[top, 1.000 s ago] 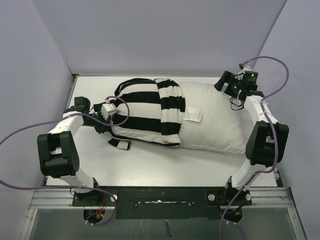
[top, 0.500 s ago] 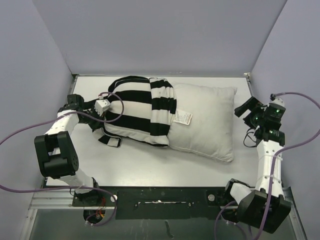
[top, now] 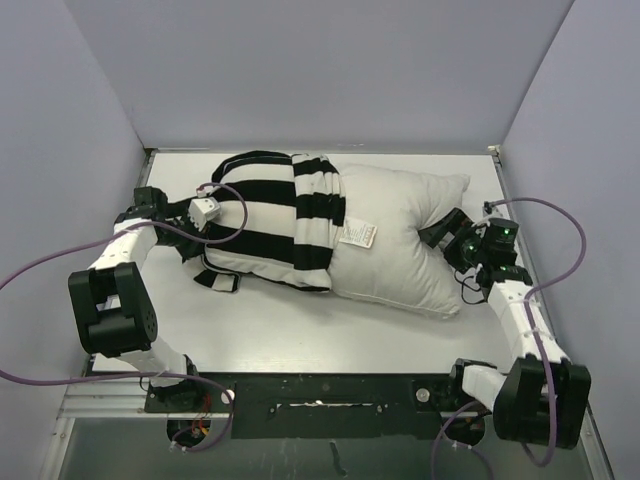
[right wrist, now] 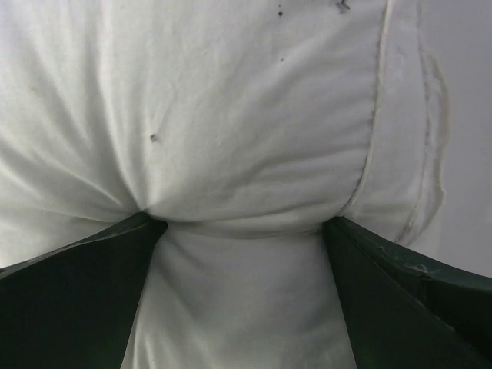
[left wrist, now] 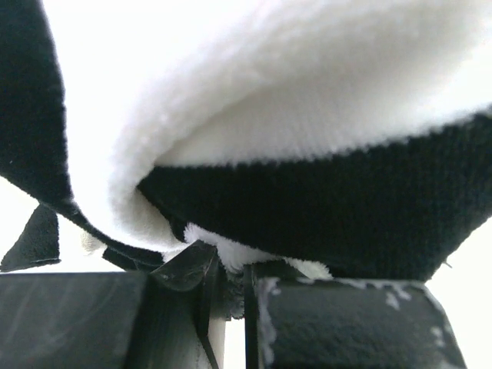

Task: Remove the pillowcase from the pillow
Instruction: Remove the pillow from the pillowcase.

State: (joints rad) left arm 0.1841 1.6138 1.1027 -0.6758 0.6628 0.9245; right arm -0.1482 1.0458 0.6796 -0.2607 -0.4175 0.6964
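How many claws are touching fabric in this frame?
2. The left claw is shut on the pillowcase at its left end. The right claw, open, presses its fingers into the pillow at its right end.

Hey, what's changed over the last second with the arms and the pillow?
The right end effector left the far right corner of the pillow, swung out, then returned to its right edge, open, fingers straddling a bulge of fabric. The left end effector pulled left, dragging the pillowcase and pillow that way. Unchanged: the left stays shut on the pillowcase, which still covers the pillow's left part.
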